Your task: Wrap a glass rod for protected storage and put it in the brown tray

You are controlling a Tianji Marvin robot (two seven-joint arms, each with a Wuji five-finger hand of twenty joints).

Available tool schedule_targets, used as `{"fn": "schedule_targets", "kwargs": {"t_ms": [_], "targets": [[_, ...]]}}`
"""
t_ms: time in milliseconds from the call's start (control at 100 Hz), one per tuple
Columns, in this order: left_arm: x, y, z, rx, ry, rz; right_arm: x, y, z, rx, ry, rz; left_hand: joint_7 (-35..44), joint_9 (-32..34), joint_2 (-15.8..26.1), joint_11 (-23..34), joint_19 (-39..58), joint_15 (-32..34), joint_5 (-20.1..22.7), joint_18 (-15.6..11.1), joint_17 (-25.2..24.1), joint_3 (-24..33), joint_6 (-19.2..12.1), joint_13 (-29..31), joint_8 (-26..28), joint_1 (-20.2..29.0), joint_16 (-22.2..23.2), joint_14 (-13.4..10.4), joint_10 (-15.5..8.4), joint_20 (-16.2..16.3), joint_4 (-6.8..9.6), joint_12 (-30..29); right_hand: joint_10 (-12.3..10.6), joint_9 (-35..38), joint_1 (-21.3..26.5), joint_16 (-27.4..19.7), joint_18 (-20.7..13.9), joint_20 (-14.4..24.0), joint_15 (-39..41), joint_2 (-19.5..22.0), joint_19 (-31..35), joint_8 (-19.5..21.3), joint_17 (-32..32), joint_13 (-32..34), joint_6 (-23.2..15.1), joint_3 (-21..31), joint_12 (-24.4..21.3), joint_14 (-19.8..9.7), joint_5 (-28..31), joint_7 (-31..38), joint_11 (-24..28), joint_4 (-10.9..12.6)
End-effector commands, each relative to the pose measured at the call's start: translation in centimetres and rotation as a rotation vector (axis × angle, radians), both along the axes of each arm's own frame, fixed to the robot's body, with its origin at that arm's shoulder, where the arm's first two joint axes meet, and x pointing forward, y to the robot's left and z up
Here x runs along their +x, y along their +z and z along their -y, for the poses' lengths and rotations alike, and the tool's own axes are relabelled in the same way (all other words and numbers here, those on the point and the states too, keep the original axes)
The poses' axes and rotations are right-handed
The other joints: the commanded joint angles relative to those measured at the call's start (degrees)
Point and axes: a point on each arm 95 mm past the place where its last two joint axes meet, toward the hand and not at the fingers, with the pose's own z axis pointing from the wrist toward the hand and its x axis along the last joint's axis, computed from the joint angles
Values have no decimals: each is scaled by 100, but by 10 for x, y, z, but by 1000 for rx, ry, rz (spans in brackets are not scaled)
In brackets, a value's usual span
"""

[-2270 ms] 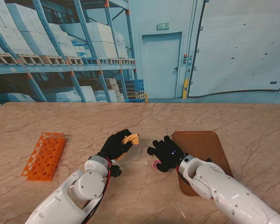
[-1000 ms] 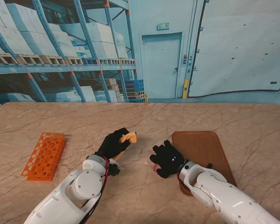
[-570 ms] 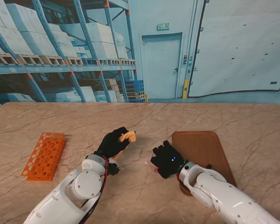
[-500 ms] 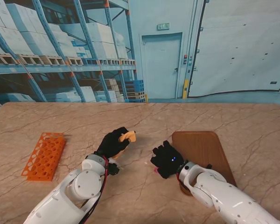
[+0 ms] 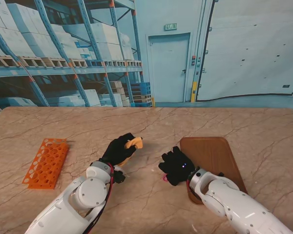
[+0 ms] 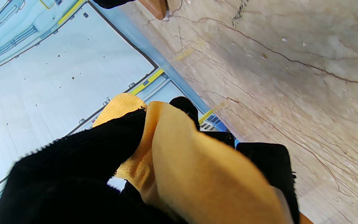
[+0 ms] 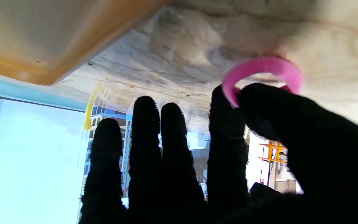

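Right hand [image 5: 177,165], having shifted slightly right toward the brown tray [image 5: 215,151], is pinching a pink band [image 7: 261,70] against the counter [image 5: 151,126], while left hand [image 5: 118,150] is clutching the orange-wrapped rod [image 5: 135,143].

Orange-tan wrap cloth [image 5: 135,143], soft and bunched, pinched in left hand [image 5: 120,150], raised off counter [image 5: 151,122]; glass rod not discernible inside. Pink band [image 7: 261,72], small loop, caught between thumb and forefinger of right hand [image 5: 177,166], against counter. Brown tray [image 5: 215,156], flat, rounded corners, just right of that hand.
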Motion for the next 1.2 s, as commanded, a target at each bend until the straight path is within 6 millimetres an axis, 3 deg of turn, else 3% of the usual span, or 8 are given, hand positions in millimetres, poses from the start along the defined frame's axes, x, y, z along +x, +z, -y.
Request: {"fn": "schedule_targets", "kwargs": {"t_ms": [0,280,590,1020,1190], "targets": [[-2,-2,3,-7,-4,-14,-4,0,-4,13,10,-1,11,129,118,25,1492,540,-62,-402,160,-39,-84,201,-24,153,3,309,299,79,72,34,-36,57,-66,-6,117,-52,100,194,146,108,-33,73,-184,86,101,-61,-115,252,147,245],[-2,-3,3,8,-18,-13,-6,8,-3,46,11,19,13,134,117,18,1492,536,-46,-408,160,-41,-76,201,-37,162,3,304,303,79,66,29,-29,109,-47,4,124,-45,115,271,149,175,-35,103,-153,77,120,-55,-165,284,200,269],[-3,-4,7,27,-65,-24,-3,33,-6,118,52,62,17,254,37,-26,1492,509,42,-427,162,36,-30,203,-49,125,-5,236,353,107,69,-4,-51,113,14,10,115,-38,111,346,117,213,-81,99,-146,-50,130,-76,-216,232,231,142],[-13,3,19,46,-159,16,7,105,-17,319,154,224,6,202,101,32,1492,515,-8,-407,161,-27,-82,204,-18,147,-9,248,272,89,48,47,-58,115,48,8,107,-27,88,404,102,198,-82,120,-190,-116,127,-88,-249,131,229,-43],[-16,5,23,54,-195,28,10,122,-20,378,161,257,-27,196,102,24,1492,516,-7,-410,160,-71,-72,204,-39,171,-10,248,286,67,37,54,-82,144,61,9,90,-24,68,402,88,202,-84,142,-202,-146,113,-111,-245,110,202,-84]]}}
